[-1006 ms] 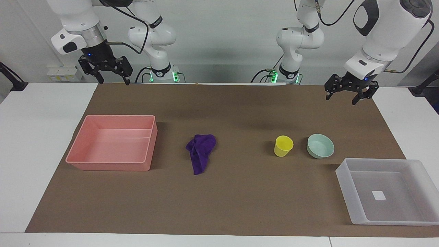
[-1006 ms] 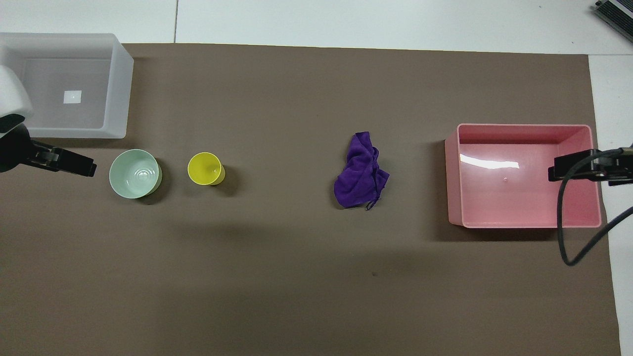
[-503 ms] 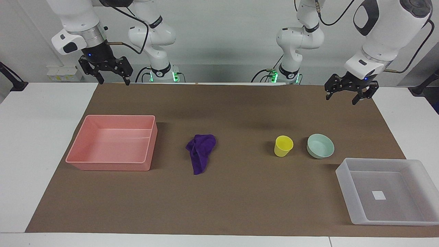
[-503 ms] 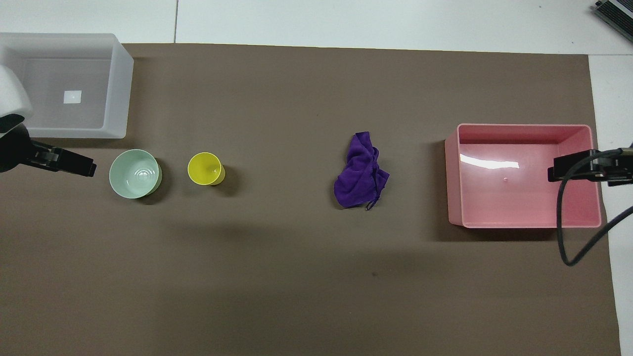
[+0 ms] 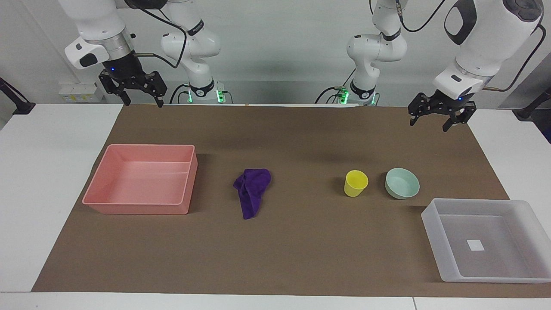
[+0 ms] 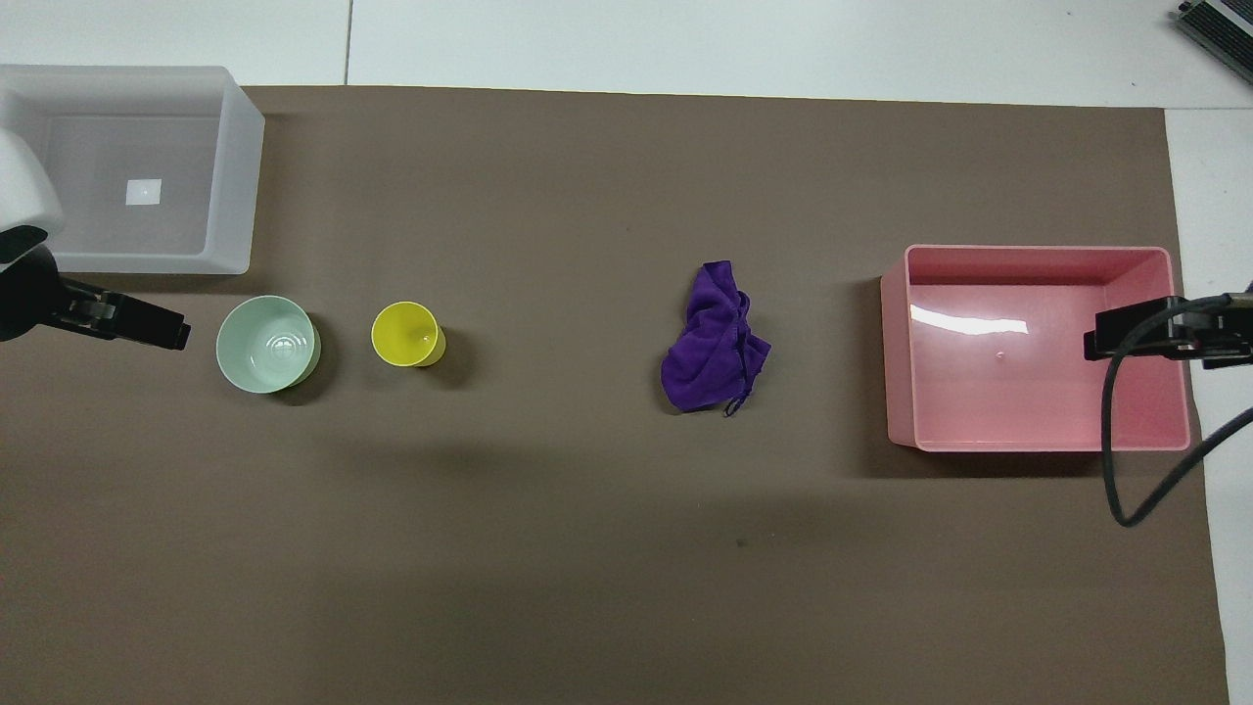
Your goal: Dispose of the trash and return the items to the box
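Meanwhile, a crumpled soft purple rag (image 5: 252, 191) is lying between glossy pink tray (image 5: 142, 206) and round yellow cup (image 5: 355, 183); left claw (image 5: 435, 119) and right claw (image 5: 138, 95) are hanging open.

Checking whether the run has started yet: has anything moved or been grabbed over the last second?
Nothing visibly changed: both open end effectors hang empty above the table's edge nearest the robots, and the objects lie where they were.

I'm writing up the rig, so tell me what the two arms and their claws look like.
Both arms are glossy white with rounded segments and dark joint bands. Black cables loop along them, and green lights glow at the bases. The left claw and right claw are black, two-fingered and angular, each below a small blue light.
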Robot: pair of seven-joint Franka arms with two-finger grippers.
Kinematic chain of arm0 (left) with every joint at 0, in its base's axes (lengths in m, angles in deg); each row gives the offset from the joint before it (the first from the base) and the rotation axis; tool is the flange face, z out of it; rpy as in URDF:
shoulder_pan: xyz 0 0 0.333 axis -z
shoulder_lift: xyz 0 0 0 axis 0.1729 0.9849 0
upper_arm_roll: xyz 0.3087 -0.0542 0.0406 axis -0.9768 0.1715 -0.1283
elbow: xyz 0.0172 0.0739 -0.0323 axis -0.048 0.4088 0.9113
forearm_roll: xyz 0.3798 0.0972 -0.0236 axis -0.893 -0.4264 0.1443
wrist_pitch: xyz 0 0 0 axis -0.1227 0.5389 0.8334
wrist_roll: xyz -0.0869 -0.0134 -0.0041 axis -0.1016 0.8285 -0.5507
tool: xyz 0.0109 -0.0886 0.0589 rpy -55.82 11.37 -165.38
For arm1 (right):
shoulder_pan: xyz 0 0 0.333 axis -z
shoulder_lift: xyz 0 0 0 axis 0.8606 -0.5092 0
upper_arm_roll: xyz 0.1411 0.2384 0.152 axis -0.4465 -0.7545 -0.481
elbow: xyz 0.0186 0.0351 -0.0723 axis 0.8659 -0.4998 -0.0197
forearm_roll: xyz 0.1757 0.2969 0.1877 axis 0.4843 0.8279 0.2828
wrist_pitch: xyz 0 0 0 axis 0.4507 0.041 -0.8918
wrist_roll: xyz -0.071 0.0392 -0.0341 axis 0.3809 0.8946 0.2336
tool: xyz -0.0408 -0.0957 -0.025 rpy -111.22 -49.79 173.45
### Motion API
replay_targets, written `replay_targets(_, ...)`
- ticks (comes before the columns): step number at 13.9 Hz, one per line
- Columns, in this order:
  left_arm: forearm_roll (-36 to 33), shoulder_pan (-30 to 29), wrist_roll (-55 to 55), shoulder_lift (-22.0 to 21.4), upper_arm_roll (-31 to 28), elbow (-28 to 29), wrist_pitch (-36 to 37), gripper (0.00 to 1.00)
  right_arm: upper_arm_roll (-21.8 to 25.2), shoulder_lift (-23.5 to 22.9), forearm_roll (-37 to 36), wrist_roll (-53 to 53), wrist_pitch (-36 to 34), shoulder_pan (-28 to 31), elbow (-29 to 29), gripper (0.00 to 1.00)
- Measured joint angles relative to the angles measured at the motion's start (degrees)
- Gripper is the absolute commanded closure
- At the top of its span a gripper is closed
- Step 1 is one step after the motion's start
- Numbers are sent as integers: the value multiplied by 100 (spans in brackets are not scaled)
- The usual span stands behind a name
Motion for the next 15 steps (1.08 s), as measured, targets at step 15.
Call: replay_targets(15, -8, -245, 0, -279, -23, 1665, -2180, 0, -56, -925, 8, -1206, 2983, -1547, -1191, 0)
